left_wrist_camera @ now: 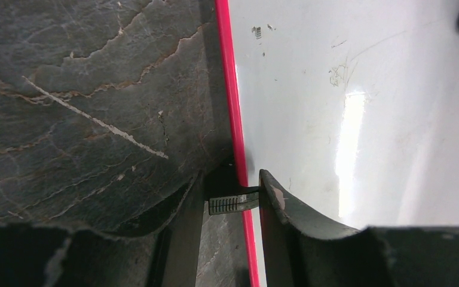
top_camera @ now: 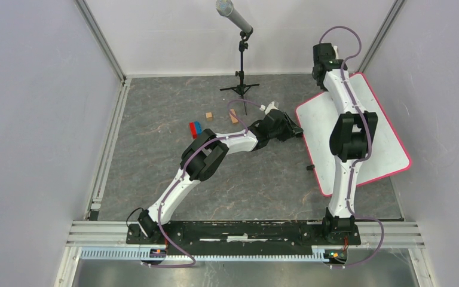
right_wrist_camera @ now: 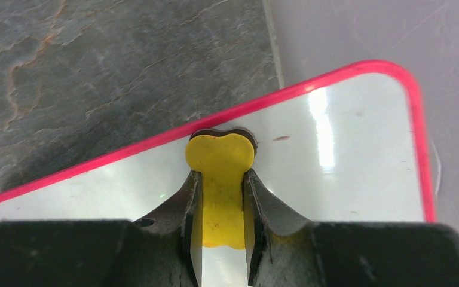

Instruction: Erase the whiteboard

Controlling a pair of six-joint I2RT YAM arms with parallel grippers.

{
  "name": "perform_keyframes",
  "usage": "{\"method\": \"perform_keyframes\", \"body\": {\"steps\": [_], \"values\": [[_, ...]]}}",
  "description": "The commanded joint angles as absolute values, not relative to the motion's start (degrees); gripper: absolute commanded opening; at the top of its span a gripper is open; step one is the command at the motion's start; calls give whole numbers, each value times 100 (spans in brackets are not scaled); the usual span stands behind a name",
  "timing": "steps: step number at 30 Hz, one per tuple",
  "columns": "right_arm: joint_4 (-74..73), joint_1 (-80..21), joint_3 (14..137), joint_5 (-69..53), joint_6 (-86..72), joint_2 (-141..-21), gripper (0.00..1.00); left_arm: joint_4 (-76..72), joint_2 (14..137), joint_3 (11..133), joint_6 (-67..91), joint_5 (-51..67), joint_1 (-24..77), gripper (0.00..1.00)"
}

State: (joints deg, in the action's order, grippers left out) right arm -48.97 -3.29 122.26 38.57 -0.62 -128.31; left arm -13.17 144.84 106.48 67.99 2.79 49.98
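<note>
Right hand (right_wrist_camera: 221, 186) pinches a yellow eraser (right_wrist_camera: 220, 156) on the whiteboard (right_wrist_camera: 346, 149) (left hand (left_wrist_camera: 233, 186) clamps its rim (left_wrist_camera: 232, 107)).

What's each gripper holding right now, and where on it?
Right gripper: yellow eraser, pinched at its narrow waist. Left gripper: fingers straddle the whiteboard rim at a small clip; a real grip cannot be told.

White whiteboard (top_camera: 388, 146) w/ red-pink rim, yellow eraser (right_wrist_camera: 218, 179), grey marbled table (top_camera: 155, 137) w/ rust veins
</note>
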Motion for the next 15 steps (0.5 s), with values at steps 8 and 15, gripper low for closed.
{"method": "perform_keyframes", "body": {"steps": [8, 15], "values": [[-4857, 304, 12342, 4037, 60, -12455, 19, -580, 14806, 10600, 6479, 378, 5115, 44], [-4804, -316, 11914, 3639, -215, -12792, 19, -580, 14809, 10600, 6487, 387, 5115, 44]]}}
